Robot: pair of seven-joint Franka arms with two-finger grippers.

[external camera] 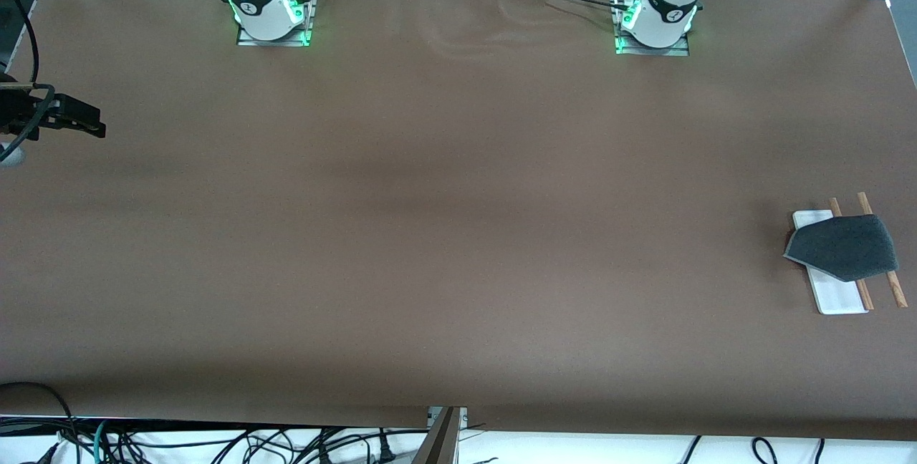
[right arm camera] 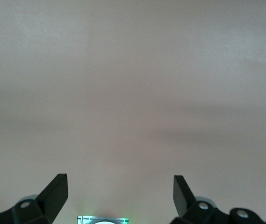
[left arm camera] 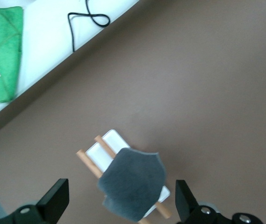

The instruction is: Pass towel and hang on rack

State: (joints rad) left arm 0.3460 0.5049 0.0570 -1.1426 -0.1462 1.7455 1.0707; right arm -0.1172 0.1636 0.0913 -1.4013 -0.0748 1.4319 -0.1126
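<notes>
The dark grey towel (external camera: 845, 248) lies draped over the rack's two wood rods (external camera: 895, 292) at the left arm's end of the table. The rack's white base (external camera: 834, 299) shows beside and under it. In the left wrist view the towel (left arm camera: 133, 184) covers the middle of the rack (left arm camera: 95, 151). My left gripper (left arm camera: 121, 200) is open and empty, high over the towel and rack, and is out of the front view. My right gripper (external camera: 89, 124) is open and empty (right arm camera: 120, 193), over the right arm's end of the table.
A green cloth (left arm camera: 0, 51) and a black cable (left arm camera: 88, 18) lie on a white surface off the table's edge near the rack. The right arm's base plate (right arm camera: 102, 219) glows green. Cables hang along the table's front edge (external camera: 215, 442).
</notes>
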